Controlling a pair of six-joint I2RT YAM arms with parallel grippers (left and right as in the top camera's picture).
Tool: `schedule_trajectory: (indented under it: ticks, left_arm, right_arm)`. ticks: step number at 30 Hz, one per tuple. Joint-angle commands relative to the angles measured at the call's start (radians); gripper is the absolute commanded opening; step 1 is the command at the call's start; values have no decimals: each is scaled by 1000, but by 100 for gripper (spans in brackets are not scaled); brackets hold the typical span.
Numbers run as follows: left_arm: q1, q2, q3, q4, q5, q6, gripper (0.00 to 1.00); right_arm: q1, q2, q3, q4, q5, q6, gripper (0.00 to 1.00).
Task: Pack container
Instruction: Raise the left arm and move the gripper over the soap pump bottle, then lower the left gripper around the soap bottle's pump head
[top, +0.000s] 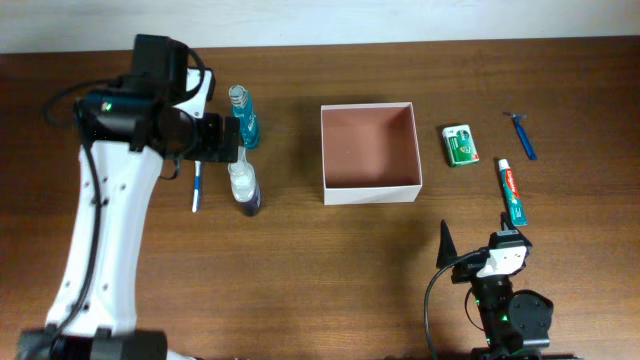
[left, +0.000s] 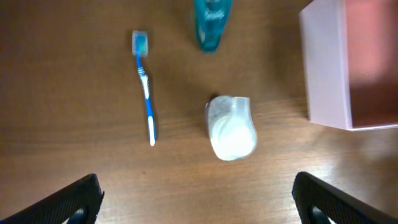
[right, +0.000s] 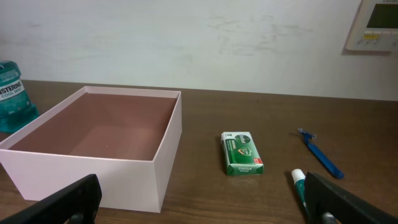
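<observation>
Sitting flat on the surface (top: 300, 285), the container (top: 372, 193) is lying a little toward 2 o'clock from the middle of the overhead view. It is showing as a square, shallow, topless box with white walls and a pinkish-brown inside, and nothing is lying in it.

The surface is showing dark brown wood grain. Behind it, in the right wrist view, a pale wall (right: 186, 37) is rising, with a white panel (right: 376, 25) hanging at 1 o'clock.

At 9 o'clock of the container a teal mouthwash (top: 246, 122) and a clear bottle (top: 244, 186) are sitting, with a blue toothbrush (top: 197, 187) lying farther out. At 3 o'clock a green packet (top: 461, 144) is lying, and beyond it a toothpaste (top: 512, 190) and a blue razor (top: 521, 134).

The left hand (left: 199, 205) is hovering above the two bottles, its jaws standing spread wide and gripping nothing. The right hand (right: 208, 208) is waiting at 5 o'clock of the container, near the toothpaste, likewise spread wide and empty.

The left wrist view is looking straight down, catching the toothbrush bristles and only one corner of the container. The right wrist view is looking level across the surface, showing how tall the container's walls are and the mouthwash standing upright, which the overhead view is flattening.
</observation>
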Motion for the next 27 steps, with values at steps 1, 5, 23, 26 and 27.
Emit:
schedule_trajectory:
  ticks: [1,5,23,26,27]
  left_arm:
    - [-11,69,13,-2,-8,-68,100]
    - [-43,98,13,19,-10,-85,100]
    - [-51,211,13,-16,18,-122,100]
    - [-51,221,13,-26,21,-122,100]
    - [-51,225,13,-24,21,-122,100]
  right_arm:
    - [10,-10,-5,-5,8,0,99]
    - [10,-10,-5,-5,8,0,99]
    - [10,-10,-5,-5,9,1,99]
    - [10,-10,-5,-5,8,1,99]
    - [10,-10,-5,-5,8,0,99]
